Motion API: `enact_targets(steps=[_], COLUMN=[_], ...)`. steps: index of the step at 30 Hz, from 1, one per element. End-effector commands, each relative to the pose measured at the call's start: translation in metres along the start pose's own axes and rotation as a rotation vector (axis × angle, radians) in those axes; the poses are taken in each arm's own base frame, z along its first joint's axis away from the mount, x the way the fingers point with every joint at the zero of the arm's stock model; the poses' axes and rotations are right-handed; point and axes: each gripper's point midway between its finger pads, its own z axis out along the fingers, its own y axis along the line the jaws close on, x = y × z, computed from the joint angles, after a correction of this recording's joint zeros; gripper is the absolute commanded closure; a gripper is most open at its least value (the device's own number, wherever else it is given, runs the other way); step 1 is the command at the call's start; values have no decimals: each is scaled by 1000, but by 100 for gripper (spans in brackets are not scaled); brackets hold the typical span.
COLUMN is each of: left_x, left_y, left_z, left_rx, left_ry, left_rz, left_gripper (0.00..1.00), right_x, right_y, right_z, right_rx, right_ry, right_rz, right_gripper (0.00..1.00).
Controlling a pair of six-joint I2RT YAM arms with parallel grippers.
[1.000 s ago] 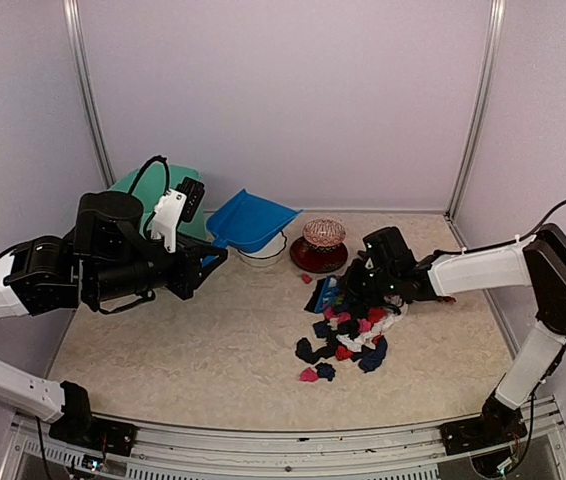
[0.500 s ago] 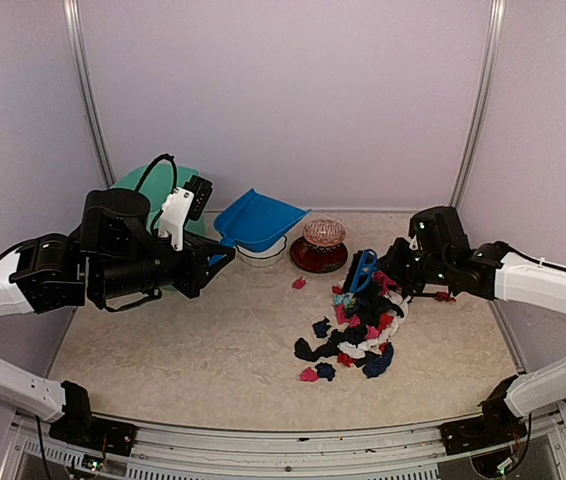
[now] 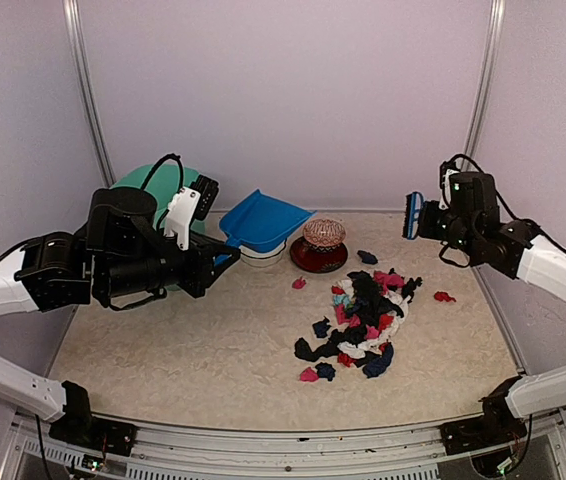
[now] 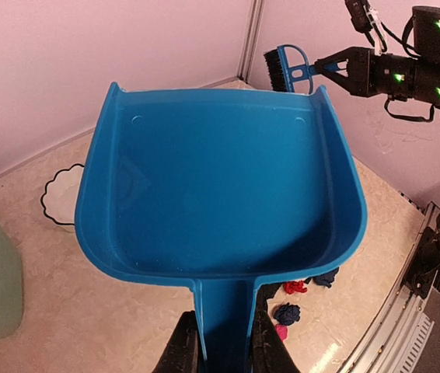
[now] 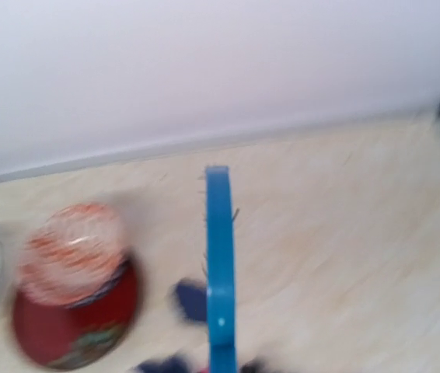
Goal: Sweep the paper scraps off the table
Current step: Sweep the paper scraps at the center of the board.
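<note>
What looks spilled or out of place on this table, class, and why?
The paper scraps lie spilled in a loose heap on the table. A red scrap sits apart near the right edge, and a dark scrap strays beside the red dish.

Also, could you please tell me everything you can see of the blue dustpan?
The blue dustpan looks like smooth plastic: a wide, shallow tray with raised side and back walls and a short handle. It is empty and held in the air, its handle pinched by the left gripper; nothing else visibly touches it.
</note>
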Motion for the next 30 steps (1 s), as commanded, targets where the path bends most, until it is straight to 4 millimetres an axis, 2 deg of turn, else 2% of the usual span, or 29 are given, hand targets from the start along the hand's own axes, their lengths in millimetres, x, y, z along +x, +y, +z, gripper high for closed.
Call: enact_targets(steps=[1, 3, 6, 11, 14, 16, 23, 27, 30], left_x=[-15, -14, -14, -13, -12, -11, -12, -12, -10], left_y=[1, 2, 4, 6, 7, 8, 11, 12, 13], left_z=[-8, -8, -10, -13, -15, -16, -21, -23, -22], left_rx=[3, -2, -5, -12, -15, -19, -29, -28, -29], left_ry=[-39, -36, -38, -39, -37, -35, -38, -41, -42], left_rz=[-18, -22, -29, -42, -48, -51, -62, -75, -77], left_gripper=[100, 100, 100, 100, 100, 100, 100, 100, 100], right_x=[-22, -17, 1, 39, 60, 67, 99, 117, 133], right_y=[-13, -12, -6, -1, 0, 4, 14, 16, 21], right_z=[21, 38, 67, 116, 139, 152, 183, 188, 184], right_rx=[56, 41, -16, -62, -103, -132, -222, -276, -346], right_ry=[-128, -116, -57, 67, 127, 151, 240, 292, 321], right_rz=[-344, -458, -635, -881, -987, -1020, -1118, -1140, -1142], right_gripper=[100, 100, 100, 100, 100, 100, 100, 100, 100])
